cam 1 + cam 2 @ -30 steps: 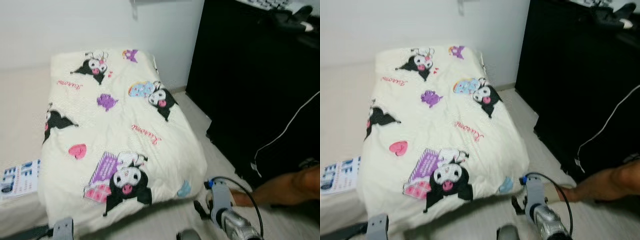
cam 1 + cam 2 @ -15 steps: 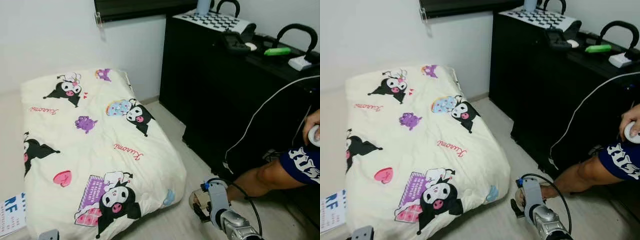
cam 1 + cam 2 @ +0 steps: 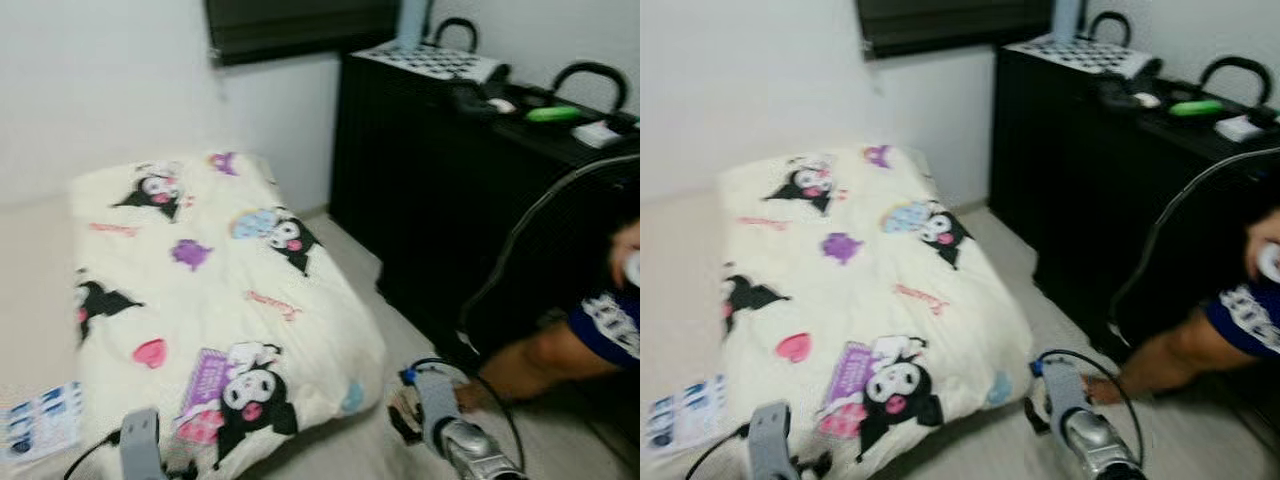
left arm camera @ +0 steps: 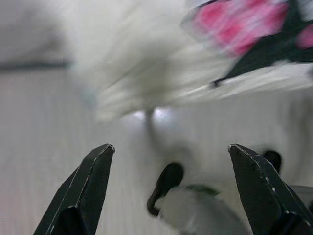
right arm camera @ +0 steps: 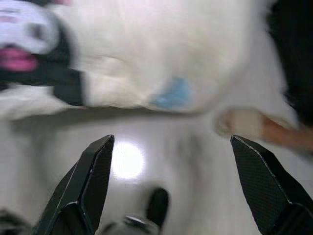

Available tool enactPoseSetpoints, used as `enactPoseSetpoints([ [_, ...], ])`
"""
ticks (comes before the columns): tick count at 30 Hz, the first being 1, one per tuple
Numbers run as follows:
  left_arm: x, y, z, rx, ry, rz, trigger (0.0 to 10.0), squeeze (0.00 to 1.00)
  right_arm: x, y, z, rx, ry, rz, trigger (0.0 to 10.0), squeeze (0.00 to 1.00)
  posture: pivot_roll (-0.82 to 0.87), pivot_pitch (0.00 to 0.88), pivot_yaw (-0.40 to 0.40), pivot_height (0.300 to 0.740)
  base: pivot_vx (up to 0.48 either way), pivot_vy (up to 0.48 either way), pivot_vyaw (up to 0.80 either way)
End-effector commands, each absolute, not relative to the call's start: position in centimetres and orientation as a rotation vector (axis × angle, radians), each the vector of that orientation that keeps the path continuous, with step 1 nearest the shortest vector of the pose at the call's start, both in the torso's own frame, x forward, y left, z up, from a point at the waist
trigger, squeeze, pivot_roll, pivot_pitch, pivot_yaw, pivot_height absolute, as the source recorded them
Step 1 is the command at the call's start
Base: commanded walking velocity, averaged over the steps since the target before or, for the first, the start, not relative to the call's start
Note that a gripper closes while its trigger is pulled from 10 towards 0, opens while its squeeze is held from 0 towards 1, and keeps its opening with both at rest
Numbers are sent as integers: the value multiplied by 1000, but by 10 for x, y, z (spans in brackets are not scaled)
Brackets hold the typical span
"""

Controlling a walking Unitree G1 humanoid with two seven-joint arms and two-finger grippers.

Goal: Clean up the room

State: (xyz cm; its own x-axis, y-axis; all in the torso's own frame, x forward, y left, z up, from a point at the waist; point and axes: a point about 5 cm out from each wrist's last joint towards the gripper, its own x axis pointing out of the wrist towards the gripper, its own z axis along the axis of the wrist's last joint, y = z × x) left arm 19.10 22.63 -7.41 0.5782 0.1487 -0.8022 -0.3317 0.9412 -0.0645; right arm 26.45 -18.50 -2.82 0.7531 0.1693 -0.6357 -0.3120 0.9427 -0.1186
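A cream quilt (image 3: pixel 210 300) printed with black-and-pink cartoon figures lies folded on the low bed, its near edge hanging toward the pale floor. My right arm hangs low at the bottom right, and its gripper (image 5: pixel 171 186) is open above the floor beside the quilt's corner (image 5: pixel 166 93). At the bottom left my left arm hangs by the quilt's near edge, with its gripper (image 4: pixel 171 191) open over the floor and nothing between its fingers (image 4: pixel 88 186). All views are blurred.
A black cabinet (image 3: pixel 430 200) stands to the right, with a checkered board (image 3: pixel 435 62), black handles and a green object (image 3: pixel 553 113) on top. A person's leg (image 3: pixel 530 365) and foot rest on the floor at right. A printed paper (image 3: pixel 40 420) lies on the bed's left.
The camera has swung left, so the quilt sits further right in the picture. My left arm now shows at the bottom left. The quilt itself has not moved.
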Motion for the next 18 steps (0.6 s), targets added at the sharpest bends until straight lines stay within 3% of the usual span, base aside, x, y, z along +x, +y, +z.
enactPoseSetpoints([
  [1,191,222,-75,-215,927,272,10000,0,261,-190,-30,-265,679,274,10000,0,-134,87,-7,740,0,0,625],
  [18,185,228,-77,-221,940,310,10000,0,267,-183,-26,-316,648,330,10000,0,-130,86,-7,740,0,0,625],
])
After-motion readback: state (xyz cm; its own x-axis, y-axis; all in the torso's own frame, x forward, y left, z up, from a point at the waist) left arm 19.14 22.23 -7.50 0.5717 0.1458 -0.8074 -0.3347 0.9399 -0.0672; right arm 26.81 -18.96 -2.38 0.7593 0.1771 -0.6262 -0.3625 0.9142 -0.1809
